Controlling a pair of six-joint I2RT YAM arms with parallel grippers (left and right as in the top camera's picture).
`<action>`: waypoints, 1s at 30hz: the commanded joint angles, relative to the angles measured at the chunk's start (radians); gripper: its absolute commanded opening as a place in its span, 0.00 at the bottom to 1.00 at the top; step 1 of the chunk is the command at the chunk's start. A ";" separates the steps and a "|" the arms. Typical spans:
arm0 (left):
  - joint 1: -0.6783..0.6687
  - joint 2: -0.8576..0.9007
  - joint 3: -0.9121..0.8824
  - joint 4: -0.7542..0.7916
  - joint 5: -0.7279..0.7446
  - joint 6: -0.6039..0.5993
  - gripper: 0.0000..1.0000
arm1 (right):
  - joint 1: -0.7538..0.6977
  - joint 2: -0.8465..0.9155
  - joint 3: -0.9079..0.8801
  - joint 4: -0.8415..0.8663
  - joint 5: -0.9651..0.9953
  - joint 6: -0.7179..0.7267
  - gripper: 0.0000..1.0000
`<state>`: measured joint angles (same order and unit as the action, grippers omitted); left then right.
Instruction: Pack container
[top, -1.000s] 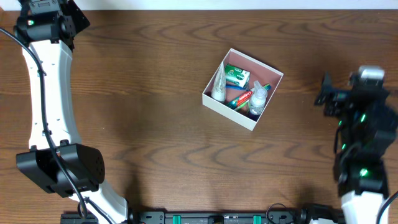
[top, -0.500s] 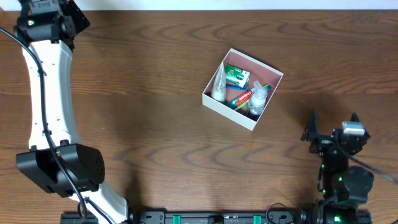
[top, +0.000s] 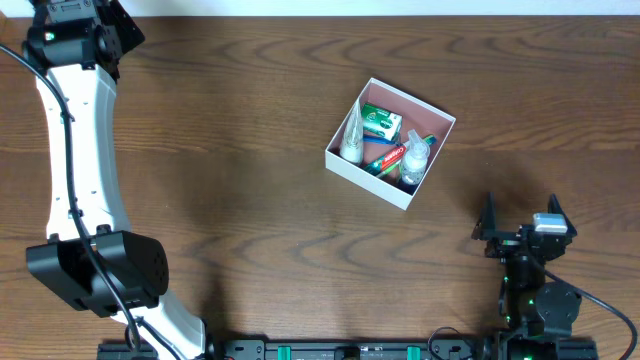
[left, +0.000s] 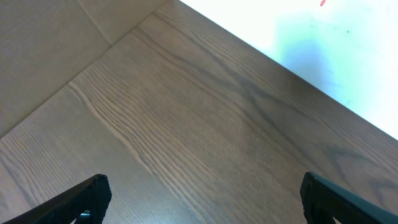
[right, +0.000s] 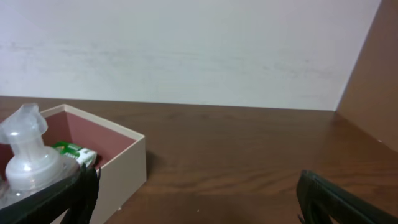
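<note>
The container (top: 365, 178), a square white box with a pink inside, sits right of the table's middle. It holds a green box (top: 381, 122), a red tube (top: 388, 157) and two clear bottles (top: 352, 135) (top: 415, 160). My right gripper (top: 520, 222) is open near the front right edge, below and right of the container and apart from it. In the right wrist view the container's wall (right: 118, 168) and a clear bottle cap (right: 28, 149) lie at the left, beyond my open fingers (right: 68, 196). My left gripper (left: 205, 199) is open over bare wood at the far left corner.
The left arm (top: 80, 150) runs along the table's left side from its base at the front. A pale wall (right: 186, 50) stands behind the table's far edge. Dark wood tabletop (top: 220, 200) spreads between the arms.
My right arm has drawn back from beside the container toward the front right edge, and its gripper has stayed open. The left arm has not moved.
</note>
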<state>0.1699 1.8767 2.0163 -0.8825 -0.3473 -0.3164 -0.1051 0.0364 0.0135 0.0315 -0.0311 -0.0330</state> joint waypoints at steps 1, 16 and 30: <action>0.002 -0.002 -0.005 0.001 -0.016 0.005 0.98 | 0.007 -0.032 -0.008 -0.009 0.000 0.017 0.99; 0.002 -0.002 -0.005 0.001 -0.016 0.005 0.98 | 0.007 -0.028 -0.008 -0.105 0.015 0.017 0.99; 0.002 -0.002 -0.005 0.001 -0.016 0.005 0.98 | 0.007 -0.028 -0.008 -0.105 0.015 0.017 0.99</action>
<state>0.1699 1.8767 2.0163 -0.8825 -0.3473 -0.3164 -0.1051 0.0120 0.0078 -0.0692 -0.0261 -0.0330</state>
